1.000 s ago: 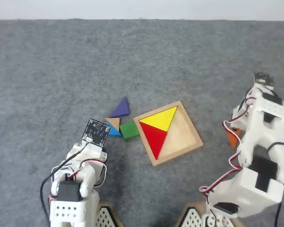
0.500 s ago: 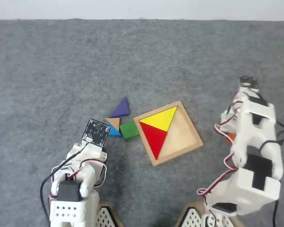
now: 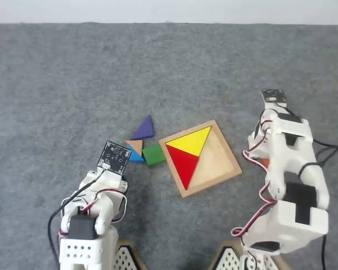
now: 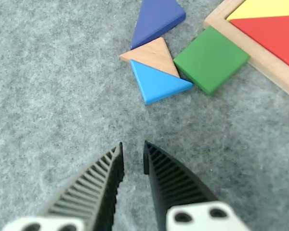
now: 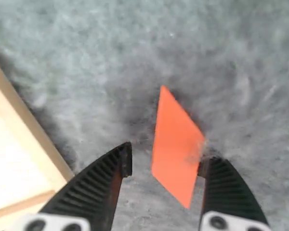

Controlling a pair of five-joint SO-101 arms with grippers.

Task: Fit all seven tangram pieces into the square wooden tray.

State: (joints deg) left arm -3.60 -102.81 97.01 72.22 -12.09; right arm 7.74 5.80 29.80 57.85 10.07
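- Right gripper [image 5: 164,160] is standing wide open and gripping nothing. Its 2 fingers are straddling the flat orange parallelogram piece [image 5: 176,139], with 1 finger sitting just beside a corner of that piece.
- The orange parallelogram is lying flat on the grey felt table cover [image 3: 73,73], just outside the square wooden tray [image 5: 36,139]. In the high view it is peeking out beside the right arm [image 3: 284,152].
- Left gripper [image 4: 133,147] is hanging nearly closed, with a narrow slit between its fingers. It is holding nothing and is hovering over felt near the light blue triangle [image 4: 156,83].
- The tray is holding 2 pieces: a large yellow triangle [image 3: 191,142] and a large red triangle [image 3: 184,163], meeting along 1 edge.
- 4 loose pieces are lying clustered beside the tray:
  - The green square [image 4: 211,58] is sitting just beside the rim.
  - The light blue triangle is touching the plain wooden triangle [image 4: 154,57] edge to edge.
  - The dark blue triangle [image 4: 159,19] is lying just beyond them.
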